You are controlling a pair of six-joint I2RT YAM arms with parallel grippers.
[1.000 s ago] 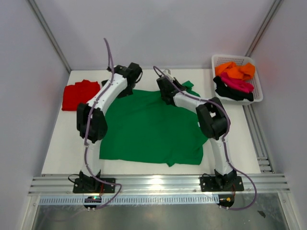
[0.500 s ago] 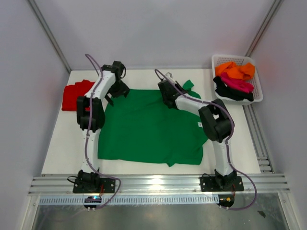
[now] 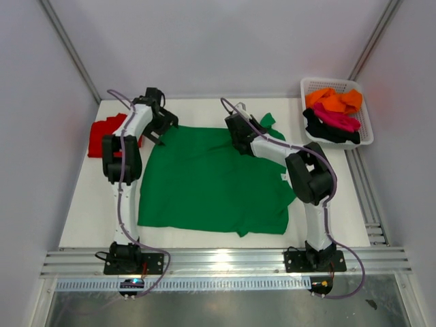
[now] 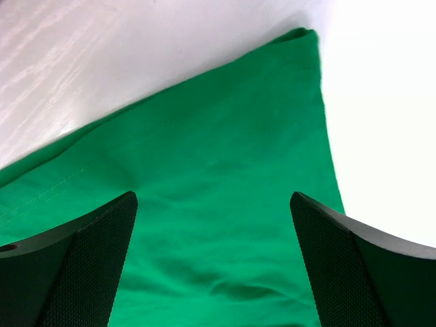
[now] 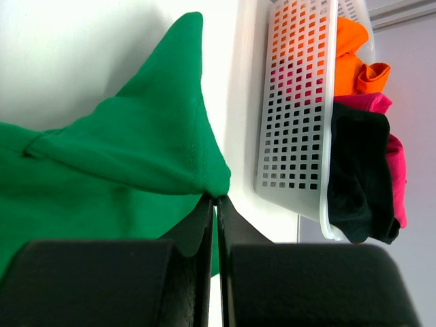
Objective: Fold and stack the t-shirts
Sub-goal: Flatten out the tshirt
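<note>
On the counter (image 3: 204, 109), the green shirt (image 3: 211, 184) lies spread flat; it looks soft, light, limp, best taken at corners. The right gripper (image 5: 216, 199) pinches its 1 o'clock edge; the left gripper (image 4: 212, 199) gapes over the 11 o'clock corner.

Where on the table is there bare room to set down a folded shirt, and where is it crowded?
Largest bare patch: the table left of the green t-shirt, nearer than the red t-shirt. A thinner strip lies along the far edge between the left pincer and the right pincer. Crowded: far right, around the basket.
</note>
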